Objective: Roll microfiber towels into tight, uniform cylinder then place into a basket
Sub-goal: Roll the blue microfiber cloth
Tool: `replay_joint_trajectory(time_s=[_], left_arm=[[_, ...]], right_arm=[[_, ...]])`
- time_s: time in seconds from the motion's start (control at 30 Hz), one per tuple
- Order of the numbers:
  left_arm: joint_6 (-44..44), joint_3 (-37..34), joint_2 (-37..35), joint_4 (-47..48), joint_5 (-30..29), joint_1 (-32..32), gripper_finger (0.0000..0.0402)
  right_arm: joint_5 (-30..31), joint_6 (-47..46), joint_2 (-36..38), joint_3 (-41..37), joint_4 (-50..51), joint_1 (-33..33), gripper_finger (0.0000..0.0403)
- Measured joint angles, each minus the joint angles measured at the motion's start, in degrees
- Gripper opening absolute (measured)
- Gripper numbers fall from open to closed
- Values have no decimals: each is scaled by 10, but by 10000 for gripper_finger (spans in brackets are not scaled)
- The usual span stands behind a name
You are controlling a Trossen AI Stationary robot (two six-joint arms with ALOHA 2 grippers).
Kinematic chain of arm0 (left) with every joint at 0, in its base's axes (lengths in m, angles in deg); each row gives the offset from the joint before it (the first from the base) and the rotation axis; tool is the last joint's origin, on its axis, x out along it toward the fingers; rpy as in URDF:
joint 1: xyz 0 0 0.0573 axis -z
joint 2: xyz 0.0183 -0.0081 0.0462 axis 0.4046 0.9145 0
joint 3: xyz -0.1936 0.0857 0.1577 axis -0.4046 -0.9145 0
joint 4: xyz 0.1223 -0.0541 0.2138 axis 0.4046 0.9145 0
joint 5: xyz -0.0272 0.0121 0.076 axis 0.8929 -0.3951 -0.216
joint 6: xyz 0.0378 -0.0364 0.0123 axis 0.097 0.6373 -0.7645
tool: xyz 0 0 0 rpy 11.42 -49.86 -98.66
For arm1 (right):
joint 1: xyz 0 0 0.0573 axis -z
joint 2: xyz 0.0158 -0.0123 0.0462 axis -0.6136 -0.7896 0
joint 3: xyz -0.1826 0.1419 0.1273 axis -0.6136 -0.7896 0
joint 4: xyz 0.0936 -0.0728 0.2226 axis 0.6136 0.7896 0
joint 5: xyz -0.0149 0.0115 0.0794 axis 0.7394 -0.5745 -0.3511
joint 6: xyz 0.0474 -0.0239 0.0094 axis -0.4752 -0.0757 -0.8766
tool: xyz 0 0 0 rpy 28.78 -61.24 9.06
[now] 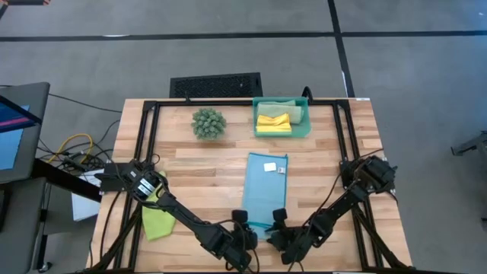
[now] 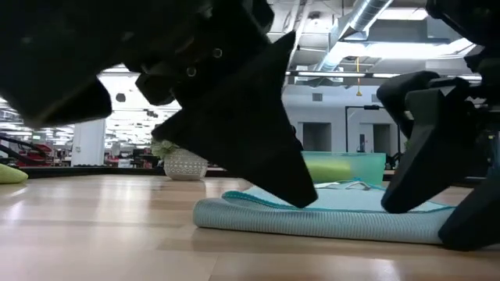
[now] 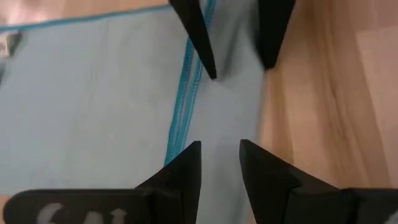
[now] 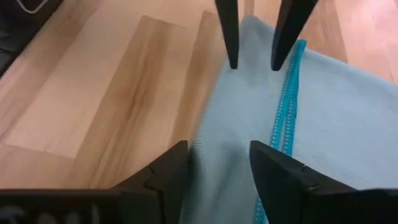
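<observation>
Towel edge first: your light blue towel (image 1: 265, 186) lies folded into a long strip on the table (image 1: 205, 164), and its near end sits right under both hands. Your left hand (image 1: 245, 225) and right hand (image 1: 277, 223) face each other at that end, fingertips close together but apart. In the left wrist view the left hand's fingers (image 3: 184, 169) stand a little apart over the cloth beside the darker stitched hem (image 3: 180, 106), gripping nothing. The right hand's fingers (image 4: 166, 171) stand wider, straddling the towel's near edge where it meets bare wood, also holding nothing. Ahead of the hands, past the strip's far end, sits the basket (image 1: 306, 126), with a yellow towel (image 1: 273, 122) and a sage green towel (image 1: 285, 105) inside. Bare wood lies between the strip and the plant ball (image 1: 208, 122). Beside your left arm, the lime green towel (image 1: 156, 221) lies near the table's outer edge.
</observation>
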Motion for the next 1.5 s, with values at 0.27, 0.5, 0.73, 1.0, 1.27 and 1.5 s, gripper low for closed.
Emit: replay_joint_trajectory(time_s=[0.27, 0.5, 0.73, 1.0, 1.27, 1.5], left_arm=[[-100, 0, 0, -75, 18, 0, 106], [-220, -43, 0, -156, 45, 4, 148], [-219, -74, -2, -169, 22, 6, 159], [-169, -73, -3, -130, 10, 6, 144], [-112, -73, -4, -89, 13, 6, 106], [-102, -73, -4, -87, 32, 5, 68]], right_arm=[[-23, 3, 1, 1, 5, -2, 93], [-30, 12, 13, -2, 23, -1, 35], [-45, 11, 31, -3, 32, -6, 21], [-58, 11, 31, -3, 45, -5, 42], [-58, 16, 32, -2, 56, -13, 62], [-51, 13, 41, -2, 77, -21, 132]])
